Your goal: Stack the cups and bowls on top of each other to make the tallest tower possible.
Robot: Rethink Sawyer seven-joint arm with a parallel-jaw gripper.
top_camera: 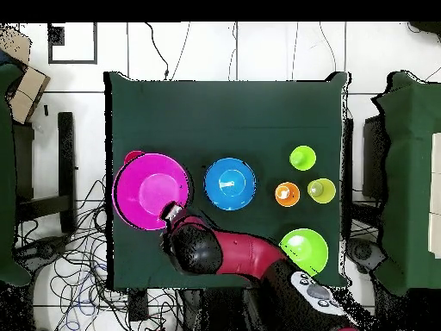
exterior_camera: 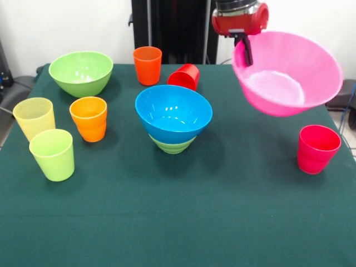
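My gripper (exterior_camera: 245, 49) is shut on the left rim of the large pink bowl (exterior_camera: 289, 72) and holds it tilted in the air above the table's right side. It shows in the overhead view too (top_camera: 170, 210), with the pink bowl (top_camera: 151, 190). The large blue bowl (exterior_camera: 173, 113) sits on the small light green bowl (exterior_camera: 172, 145) at the table's middle. The large light green bowl (exterior_camera: 81, 72) stands at the back left. The pale yellow (exterior_camera: 34, 118), lime green (exterior_camera: 53, 154) and orange (exterior_camera: 89, 118) cups stand at the left. A pinkish-red cup (exterior_camera: 317, 148) stands below the pink bowl.
A second orange cup (exterior_camera: 147, 65) stands at the back middle, with a red cup (exterior_camera: 184, 76) lying on its side beside it. The dark green cloth (exterior_camera: 178, 222) covers the table. Cables lie on the floor (top_camera: 77, 284) round the pedestal.
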